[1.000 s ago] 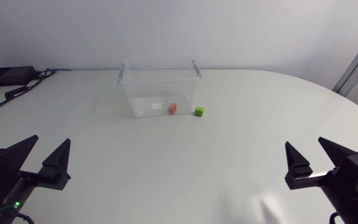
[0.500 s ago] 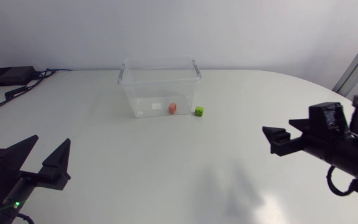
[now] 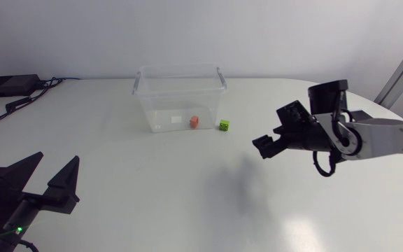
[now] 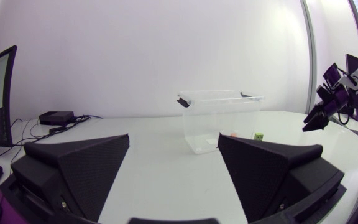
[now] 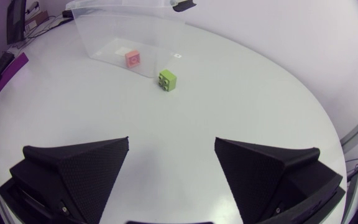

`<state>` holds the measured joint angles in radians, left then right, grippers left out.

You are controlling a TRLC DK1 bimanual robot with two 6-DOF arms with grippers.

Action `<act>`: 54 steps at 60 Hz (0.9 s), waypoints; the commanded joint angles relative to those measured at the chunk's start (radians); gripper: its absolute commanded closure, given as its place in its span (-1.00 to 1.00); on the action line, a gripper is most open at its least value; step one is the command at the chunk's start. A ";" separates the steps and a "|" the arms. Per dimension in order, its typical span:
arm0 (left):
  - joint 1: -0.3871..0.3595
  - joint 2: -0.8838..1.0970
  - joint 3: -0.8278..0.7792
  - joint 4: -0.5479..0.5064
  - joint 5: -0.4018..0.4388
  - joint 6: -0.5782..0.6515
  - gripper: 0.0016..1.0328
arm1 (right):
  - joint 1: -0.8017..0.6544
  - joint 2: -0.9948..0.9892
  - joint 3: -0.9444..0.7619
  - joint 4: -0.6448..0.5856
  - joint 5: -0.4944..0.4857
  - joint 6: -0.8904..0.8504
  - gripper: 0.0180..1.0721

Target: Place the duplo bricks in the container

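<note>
A clear plastic container (image 3: pixel 180 98) with dark handles stands at the table's far middle; an orange brick (image 3: pixel 194 122) lies inside it near its right wall. A green brick (image 3: pixel 224 125) sits on the table just right of the container. My right gripper (image 3: pixel 270 145) hangs open and empty above the table, right of the green brick. In the right wrist view the green brick (image 5: pixel 167 80) and orange brick (image 5: pixel 133 58) lie well ahead of the open gripper (image 5: pixel 171 163). My left gripper (image 3: pixel 46 178) rests open at the near left; the container (image 4: pixel 220 118) shows ahead of it.
A black box (image 3: pixel 8 85) with cables lies at the far left edge of the table. The table's curved right edge (image 3: pixel 390 112) runs behind my right arm.
My right arm has come down from the near right corner and moved left toward the green brick, its fingers staying open. The left arm has not moved.
</note>
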<state>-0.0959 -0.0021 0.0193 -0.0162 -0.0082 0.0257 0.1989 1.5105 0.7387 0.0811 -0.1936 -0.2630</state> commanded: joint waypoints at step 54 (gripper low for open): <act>-0.007 -0.010 -0.018 0.010 -0.006 -0.003 -0.94 | 0.046 0.723 0.705 -0.073 -0.107 -0.128 -0.70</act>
<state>-0.0959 -0.0021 0.0193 -0.0162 -0.0086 0.0257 0.2470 2.1971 1.4200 0.0254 -0.2874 -0.3683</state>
